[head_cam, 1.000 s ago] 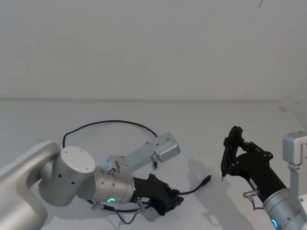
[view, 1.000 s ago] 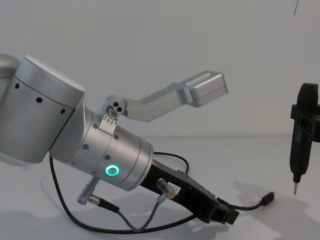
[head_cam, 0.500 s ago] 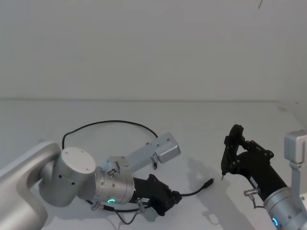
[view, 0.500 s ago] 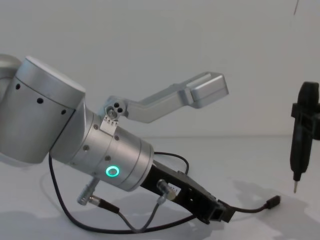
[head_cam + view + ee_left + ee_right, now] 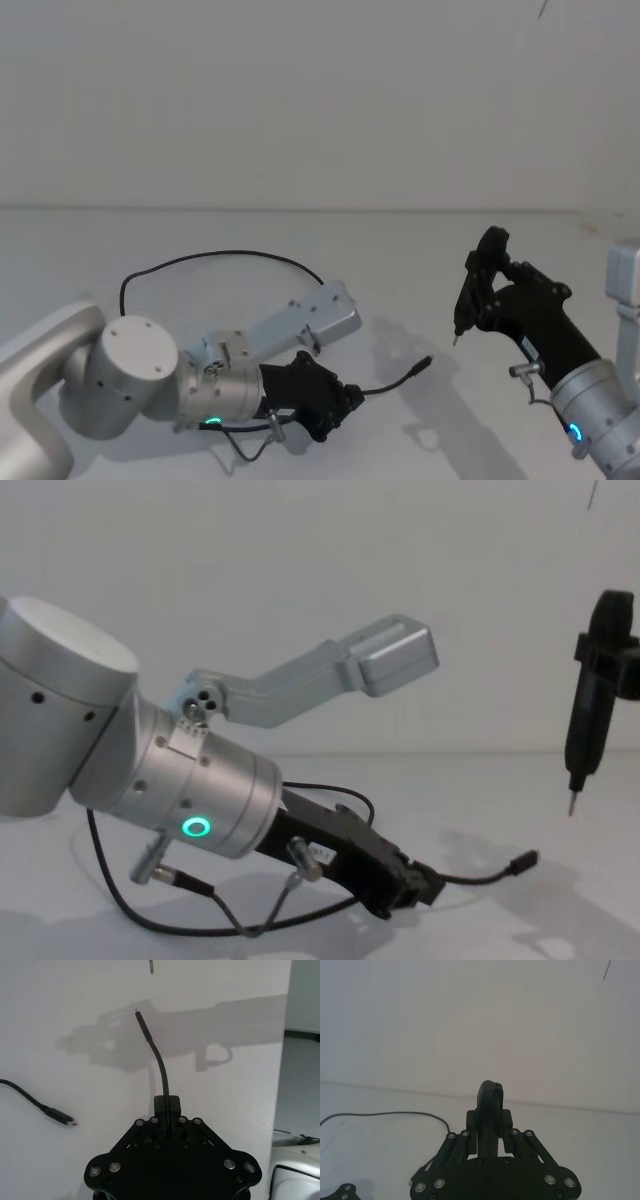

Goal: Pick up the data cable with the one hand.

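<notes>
1. Plain pale grey wall at 12 o'clock in the head view, bare and evenly lit, stretching from 9 to 3 o'clock.
2. Thin, dark, slanted line high on it at 1 o'clock, too small to identify.
3. Straight horizontal seam across the middle, joining wall and worktop.
4. White matt worktop from that seam down to 6 o'clock, smooth, with a faint speck at 3 o'clock.
5. Soft-edged grey shadows on the worktop at 5 o'clock, pale rather than hard.
6. In the left wrist view, a straight worktop edge, with grey floor beyond it and a dark strip along the far wall's foot.
</notes>
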Robot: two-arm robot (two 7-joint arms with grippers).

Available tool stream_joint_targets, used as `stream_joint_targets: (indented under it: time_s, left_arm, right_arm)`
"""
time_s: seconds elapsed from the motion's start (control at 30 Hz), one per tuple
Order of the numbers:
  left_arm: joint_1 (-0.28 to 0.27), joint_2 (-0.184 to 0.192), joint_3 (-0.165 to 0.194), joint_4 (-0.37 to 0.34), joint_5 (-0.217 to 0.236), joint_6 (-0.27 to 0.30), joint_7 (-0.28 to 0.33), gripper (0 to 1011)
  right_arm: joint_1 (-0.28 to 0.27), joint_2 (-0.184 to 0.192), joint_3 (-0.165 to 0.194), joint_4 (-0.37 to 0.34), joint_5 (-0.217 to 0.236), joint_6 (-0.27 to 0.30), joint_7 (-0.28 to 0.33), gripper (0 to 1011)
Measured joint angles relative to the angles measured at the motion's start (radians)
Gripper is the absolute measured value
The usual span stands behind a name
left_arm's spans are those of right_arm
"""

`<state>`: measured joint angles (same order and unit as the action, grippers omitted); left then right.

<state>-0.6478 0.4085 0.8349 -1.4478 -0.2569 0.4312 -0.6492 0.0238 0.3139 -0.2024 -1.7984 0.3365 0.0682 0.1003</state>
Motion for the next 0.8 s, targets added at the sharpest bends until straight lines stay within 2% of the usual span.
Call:
stream_joint_targets:
  time_s: [0.37, 0.57, 0.8]
  left_arm:
    - [0.038, 0.048, -0.034, -0.053, 0.029, -0.127, 0.036, 40]
    - [0.052, 0.06, -0.05, -0.072, 0.034, -0.173, 0.047, 40]
    - [0.061, 0.068, -0.06, -0.083, 0.037, -0.2, 0.053, 40]
  right_arm:
    - [0.048, -0.015, 0.002, 0.02, 0.007, 0.007, 0.024, 279]
    - [0.078, -0.025, -0.003, 0.052, -0.001, 0.001, 0.034, 279]
    - [0.111, -0.036, -0.009, 0.091, -0.014, -0.016, 0.047, 279]
